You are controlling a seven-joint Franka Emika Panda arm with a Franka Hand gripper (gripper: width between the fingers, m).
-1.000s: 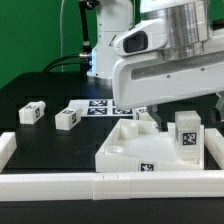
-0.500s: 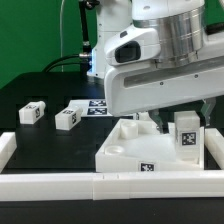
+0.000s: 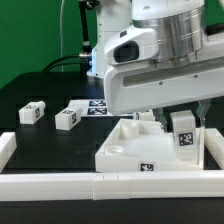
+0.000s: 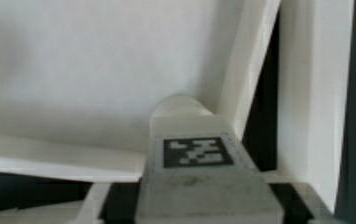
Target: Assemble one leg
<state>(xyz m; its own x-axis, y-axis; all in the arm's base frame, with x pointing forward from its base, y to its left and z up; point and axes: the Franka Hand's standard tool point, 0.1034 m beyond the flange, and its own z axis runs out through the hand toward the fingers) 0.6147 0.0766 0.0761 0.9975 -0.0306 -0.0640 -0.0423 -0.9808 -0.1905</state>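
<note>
The leg [image 3: 184, 133], a stubby white block with a marker tag, stands slightly tilted at the right corner of the large white square panel [image 3: 130, 152]. My gripper [image 3: 183, 116] comes down from above and is shut on its top. In the wrist view the leg [image 4: 200, 150] fills the middle, tag facing the camera, with the dark fingers [image 4: 136, 203] pressed against both sides of it and the gripper [image 4: 201, 203] closed around it. The white panel [image 4: 104, 80] lies behind it.
Two more legs [image 3: 33, 112] [image 3: 68, 118] lie on the black table at the exterior view's left. Another small white part [image 3: 146, 116] sits behind the panel. The marker board [image 3: 98, 107] lies at the back. White rails [image 3: 100, 186] border the front and sides.
The arm has moved toward the exterior view's left. The leg in the gripper has shifted slightly left and now leans a little.
</note>
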